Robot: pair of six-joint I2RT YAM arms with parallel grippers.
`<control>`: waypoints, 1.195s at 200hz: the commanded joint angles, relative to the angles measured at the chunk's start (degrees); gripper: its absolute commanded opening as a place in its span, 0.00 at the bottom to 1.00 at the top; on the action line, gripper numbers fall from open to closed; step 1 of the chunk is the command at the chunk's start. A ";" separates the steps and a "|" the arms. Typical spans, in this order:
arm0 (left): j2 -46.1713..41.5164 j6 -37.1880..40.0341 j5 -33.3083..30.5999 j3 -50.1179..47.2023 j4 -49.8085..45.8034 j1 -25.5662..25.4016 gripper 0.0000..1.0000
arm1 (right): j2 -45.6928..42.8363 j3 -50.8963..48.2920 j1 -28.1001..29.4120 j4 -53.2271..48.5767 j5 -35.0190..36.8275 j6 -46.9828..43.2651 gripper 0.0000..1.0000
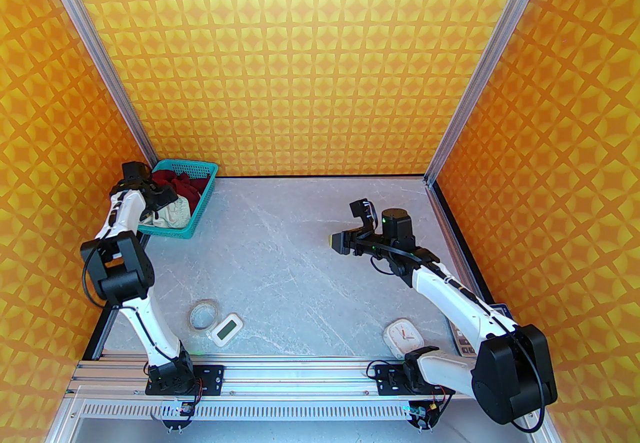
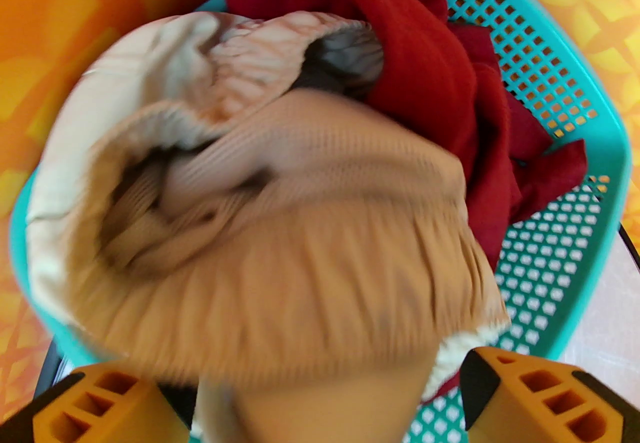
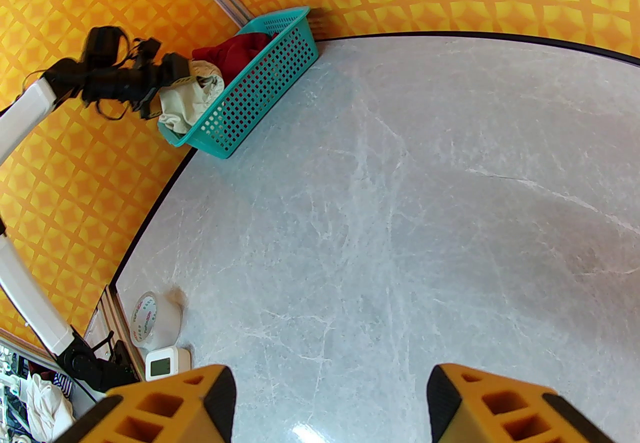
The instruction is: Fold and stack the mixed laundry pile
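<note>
Since both pieces are limp, light cloth that will sag and bunch rather than keep a shape, the cream elastic-banded garment (image 2: 280, 231), lying against the dark red T-shirt (image 2: 425, 56) in the teal mesh basket (image 2: 565, 81) at the surface's (image 3: 400, 181) far left corner, looks best taken by its gathered band. The left pincer (image 2: 320, 391) stands wide with cream cloth bunched between its jaws, though blur leaves the grip unconfirmed; the right pincer (image 3: 330, 386) hangs open and empty. The T-shirt's collar, sleeves and hems are buried and cannot be made out.

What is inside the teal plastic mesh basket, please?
A cream cloth garment with a gathered band and a dark red cloth garment beside it; anything beneath them is hidden.
</note>
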 commanded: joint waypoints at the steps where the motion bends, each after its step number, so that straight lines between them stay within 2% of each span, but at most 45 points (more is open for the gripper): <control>1: 3.20 -1.09 -1.04 3.50 -1.88 0.01 0.69 | 0.80 2.05 0.37 -1.66 0.56 -1.13 0.65; 8: 3.66 -1.45 -0.73 3.68 -1.62 0.00 0.56 | 0.89 2.30 0.46 -1.98 0.78 -1.10 0.64; 15: 3.37 -1.85 -0.08 3.22 -0.69 -0.06 0.39 | 0.90 2.62 0.42 -2.28 1.03 -1.03 0.62; 23: 1.83 -2.27 0.78 1.77 1.52 -0.08 0.25 | 0.70 2.71 0.50 -2.52 1.69 -0.80 0.60; 47: -5.73 -2.79 3.92 -4.87 10.10 -0.34 0.00 | 0.29 3.01 0.55 -2.93 5.08 0.00 0.55; 67: -12.76 -2.25 6.46 -8.00 14.57 -0.49 0.00 | -0.22 4.41 0.55 -4.71 8.35 0.46 0.55; 92: -21.34 -1.65 11.26 -9.81 17.69 -1.40 0.00 | -2.83 5.12 0.55 -6.26 13.38 0.99 0.63; 114: -29.56 -0.20 14.92 -10.73 20.19 -5.16 0.00 | -5.30 5.12 0.55 -6.68 18.70 1.76 0.73; 130: -34.78 1.88 16.22 -10.28 20.87 -10.67 0.00 | -6.13 6.19 0.53 -8.12 20.83 2.11 0.77; 154: -41.00 3.95 17.68 -11.18 24.10 -21.76 0.00 | -6.98 8.67 0.47 -12.18 23.46 2.94 0.80; 195: -44.19 0.10 20.22 -17.07 31.52 -37.60 0.00 | -9.01 10.24 0.53 -17.53 28.03 4.26 0.86; 213: -43.56 -1.33 20.22 -21.45 32.61 -42.22 0.00 | -9.34 10.19 0.51 -18.95 28.93 5.29 0.87; 239: -41.87 -5.22 20.20 -29.30 33.36 -44.93 0.00 | -9.21 7.91 0.47 -18.11 28.27 5.71 0.86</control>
